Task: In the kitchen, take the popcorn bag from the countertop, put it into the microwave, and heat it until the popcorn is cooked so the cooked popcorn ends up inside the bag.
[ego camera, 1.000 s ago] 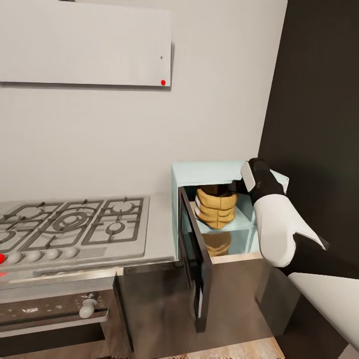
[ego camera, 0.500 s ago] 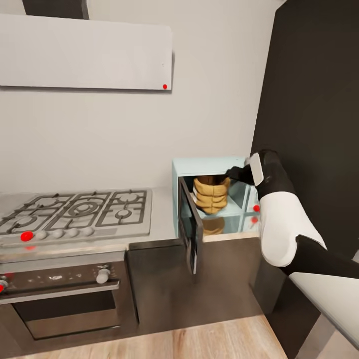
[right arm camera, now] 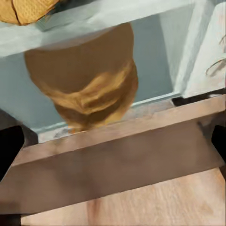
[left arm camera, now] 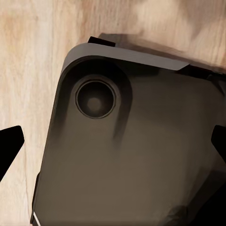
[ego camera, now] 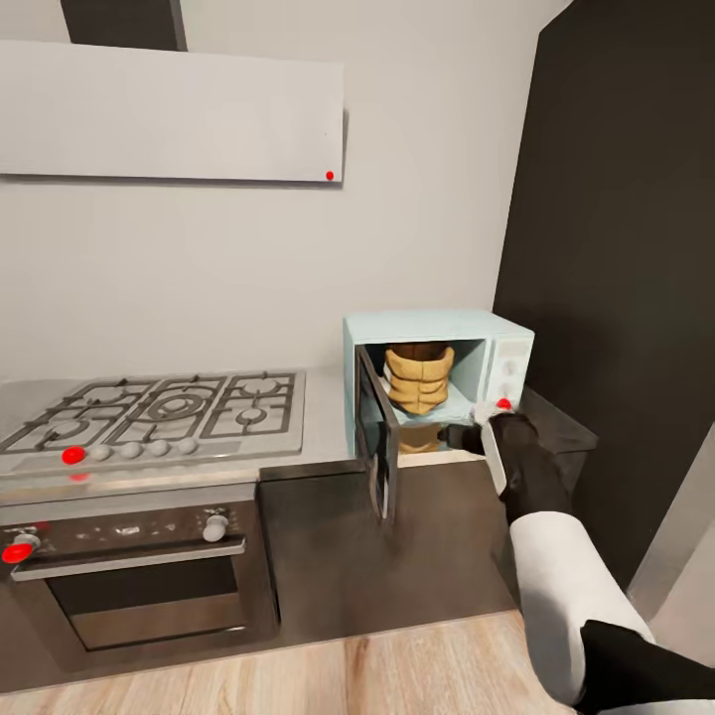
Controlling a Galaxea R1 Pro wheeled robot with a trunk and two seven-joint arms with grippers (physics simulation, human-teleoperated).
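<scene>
The microwave (ego camera: 437, 382) stands with its dark glass door (ego camera: 379, 447) swung wide, and inside it the popcorn bag (ego camera: 419, 375) sits upright on the pale blue shelf, its thick rim up near the cavity's roof. The bag is tan-brown paper, tube-like, with soft wrinkled ridges running across it. Below the shelf a blurred brown shape shows through the pale blue glass; in my right wrist view (right arm camera: 82, 87) it reads as a mirrored, upside-down image of the bag, though I cannot be sure what it is. The microwave is a small boxy shell with a white panel (ego camera: 509, 367) and round knobs on its right side; a red dot sits low on that panel.

My right gripper (ego camera: 459, 435) is out in front of the open cavity, just below its floor, apart from the bag. Its jaws are spread: in the wrist view the two dark fingertips (right arm camera: 9, 146) sit at opposite edges with nothing between them.

My left gripper (left arm camera: 113, 146) hangs over a dark rounded-corner body with a round recess, above pale wood flooring (left arm camera: 26, 56); its jaws are also apart and empty, the tips cut off by the frame edges.

The countertop (ego camera: 323, 422) is smooth pale grey between the gas hob (ego camera: 154, 412) and the microwave. The black oven (ego camera: 129, 566) sits under the hob
</scene>
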